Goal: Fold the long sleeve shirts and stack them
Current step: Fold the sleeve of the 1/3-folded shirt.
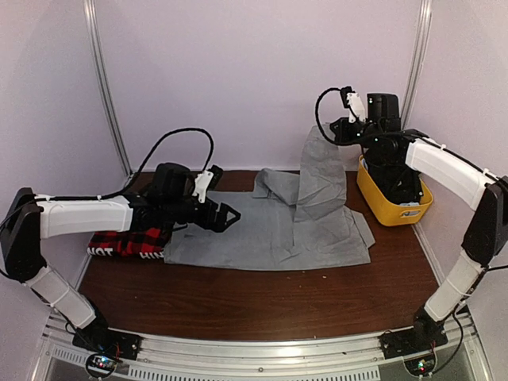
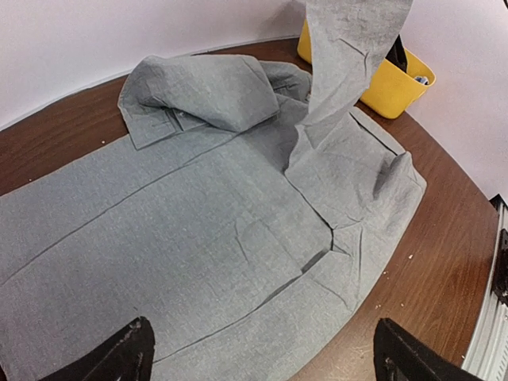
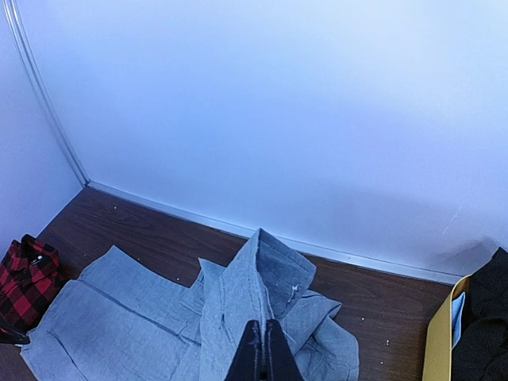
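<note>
Left of the yellow bin, the grey shirt lies spread flat. Its sleeve hangs from the right gripper, which is pinched shut on it (soft, limp cloth; best taken at cuff or hem). Farther left, the left gripper hovers, jaws wide.

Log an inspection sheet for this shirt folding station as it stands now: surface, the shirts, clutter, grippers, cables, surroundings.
surface: brown wooden table, a few pale specks near the shirt.
job's things: grey shirt spread flat, one sleeve lifted; plaid shirt lies compact at the left edge, partly under the left arm.
clutter: yellow bin at the right, something dark inside, cannot tell what.
grippers: left gripper open above the grey shirt; right gripper shut on the lifted sleeve.
cables: black cable loops over the left arm; another at the right wrist.
surroundings: pale walls, metal uprights.
</note>
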Controlling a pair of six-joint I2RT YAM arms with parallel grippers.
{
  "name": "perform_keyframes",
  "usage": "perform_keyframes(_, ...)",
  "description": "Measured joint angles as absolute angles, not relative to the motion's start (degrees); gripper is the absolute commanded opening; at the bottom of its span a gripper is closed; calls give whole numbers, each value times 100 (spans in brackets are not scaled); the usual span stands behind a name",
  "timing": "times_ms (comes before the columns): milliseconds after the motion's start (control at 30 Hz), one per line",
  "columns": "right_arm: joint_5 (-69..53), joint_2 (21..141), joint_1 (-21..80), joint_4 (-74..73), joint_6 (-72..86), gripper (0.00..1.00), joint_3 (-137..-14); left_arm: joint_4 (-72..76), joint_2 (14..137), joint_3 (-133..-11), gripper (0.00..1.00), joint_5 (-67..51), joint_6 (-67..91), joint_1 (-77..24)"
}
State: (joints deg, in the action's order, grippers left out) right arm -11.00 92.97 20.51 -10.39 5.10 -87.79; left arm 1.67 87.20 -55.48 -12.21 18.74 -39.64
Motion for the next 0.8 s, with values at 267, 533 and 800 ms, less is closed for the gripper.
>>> perform_keyframes(267, -1341, 9572, 1835, -1052, 482, 0, -9063, 165, 8746, -5548, 98, -1164, 1756, -3964)
perform_keyframes(533, -1468, 9649, 1835, -1238, 467, 0, -9730, 161, 8853, -5551, 98, -1157, 1717, -3964)
perform_keyframes(800, -1712, 9695, 1833, -1258, 497, 0, -10252, 161, 8853, -5551, 98, -1153, 1717, -3964)
